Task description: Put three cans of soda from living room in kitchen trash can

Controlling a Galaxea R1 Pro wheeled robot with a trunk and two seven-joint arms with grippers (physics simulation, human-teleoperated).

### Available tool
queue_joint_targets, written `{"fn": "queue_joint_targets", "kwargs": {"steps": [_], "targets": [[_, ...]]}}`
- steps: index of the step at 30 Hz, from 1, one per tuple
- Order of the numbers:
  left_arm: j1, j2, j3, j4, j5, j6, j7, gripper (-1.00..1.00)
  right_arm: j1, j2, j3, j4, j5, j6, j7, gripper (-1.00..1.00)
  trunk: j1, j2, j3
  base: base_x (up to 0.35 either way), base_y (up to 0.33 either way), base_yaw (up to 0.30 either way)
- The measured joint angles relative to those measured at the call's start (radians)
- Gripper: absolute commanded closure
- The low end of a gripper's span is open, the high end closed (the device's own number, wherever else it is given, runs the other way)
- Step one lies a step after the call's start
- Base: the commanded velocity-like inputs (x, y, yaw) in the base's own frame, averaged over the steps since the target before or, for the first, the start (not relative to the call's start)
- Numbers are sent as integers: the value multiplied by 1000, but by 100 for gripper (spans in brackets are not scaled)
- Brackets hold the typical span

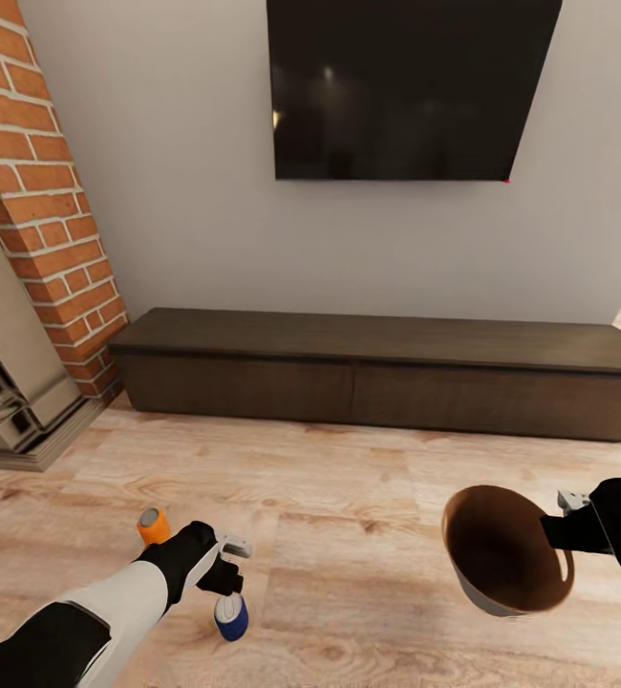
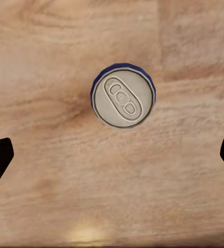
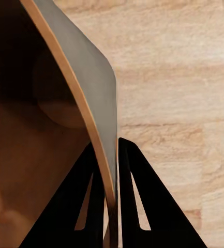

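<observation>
Lower straight down, centring the wide-spread left gripper (image 2: 112, 155) on the blue soda can (image 2: 123, 95), upright on the plank floor (image 1: 368, 478), before closing. Orange soda can (image 1: 153, 526) at ten o'clock of it. Right gripper (image 3: 112, 170) pinched on the trash can (image 1: 506, 549) rim: thin grey wall, brown inside. Smooth cylinder, ribbed silver lid.

This is a living room in a home: a big black flat TV (image 1: 406, 86) hangs above a long low dark-brown wooden cabinet (image 1: 387, 373), beside a red brick fireplace (image 1: 33, 201), on a light wood plank floor (image 1: 349, 497).
</observation>
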Motion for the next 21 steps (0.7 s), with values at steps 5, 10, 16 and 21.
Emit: {"fn": "queue_joint_targets", "kwargs": {"steps": [5,10,16,21], "targets": [[1,-1,0,1,-1,5,1,-100,-48,0,6,1,-4,3,1,100,2,-1,-27,0,0,0],[1,-3,0,1,0,6,2,-100,-123,-1,45,10,44,6,2,100,4,-2,-51,0,0,0],[1,-4,0,0,-1,6,1,-100,-188,0,54,16,126,5,2,100,4,-2,-60,0,0,0],[1,-5,0,-10,-1,6,1,-100,-226,-5,57,24,133,5,4,100,4,-2,-65,0,0,0]]}}
